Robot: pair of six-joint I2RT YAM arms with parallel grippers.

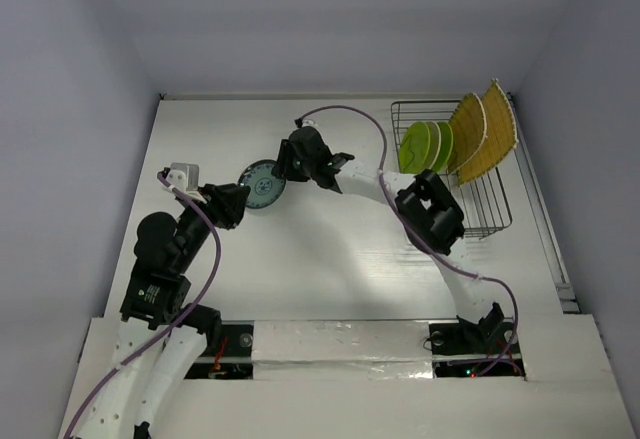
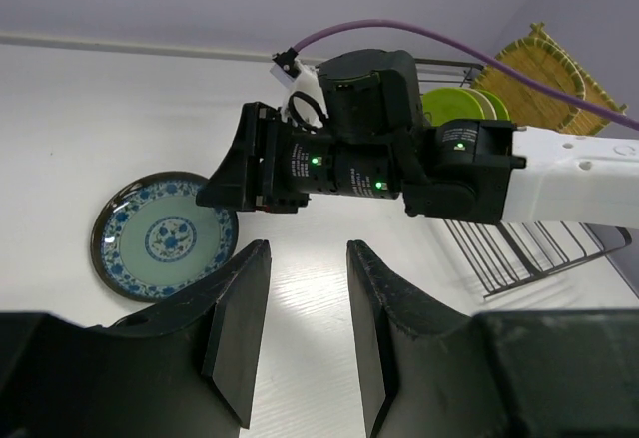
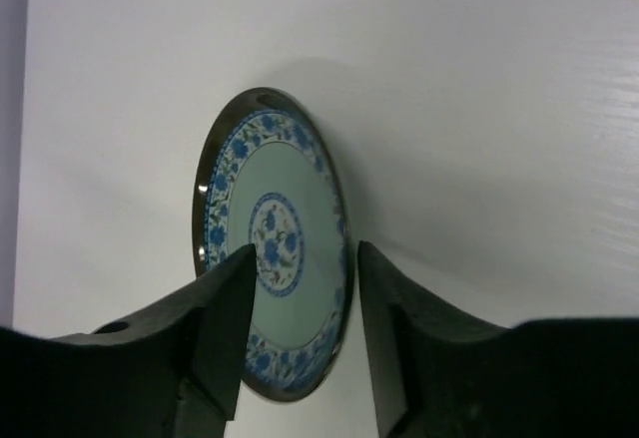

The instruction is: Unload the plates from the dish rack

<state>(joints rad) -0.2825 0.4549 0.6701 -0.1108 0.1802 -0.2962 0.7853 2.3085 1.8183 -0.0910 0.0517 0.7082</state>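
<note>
A teal-grey plate (image 1: 262, 184) with blue flower patterns lies tilted on the white table, left of centre. My right gripper (image 1: 283, 167) is open at its right rim. In the right wrist view the plate (image 3: 275, 258) sits between the spread fingers of that gripper (image 3: 305, 250), its raised rim resting against one finger. My left gripper (image 1: 238, 206) is open and empty just near-left of the plate (image 2: 165, 236). The dish rack (image 1: 488, 214) stands at the far right with lime green plates (image 1: 420, 145) and two straw-yellow plates (image 1: 485, 134) upright in it.
In the left wrist view my left gripper (image 2: 308, 248) faces the right arm's wrist (image 2: 379, 149), which spans the middle; the rack (image 2: 519, 253) lies behind it. White walls close the table on three sides.
</note>
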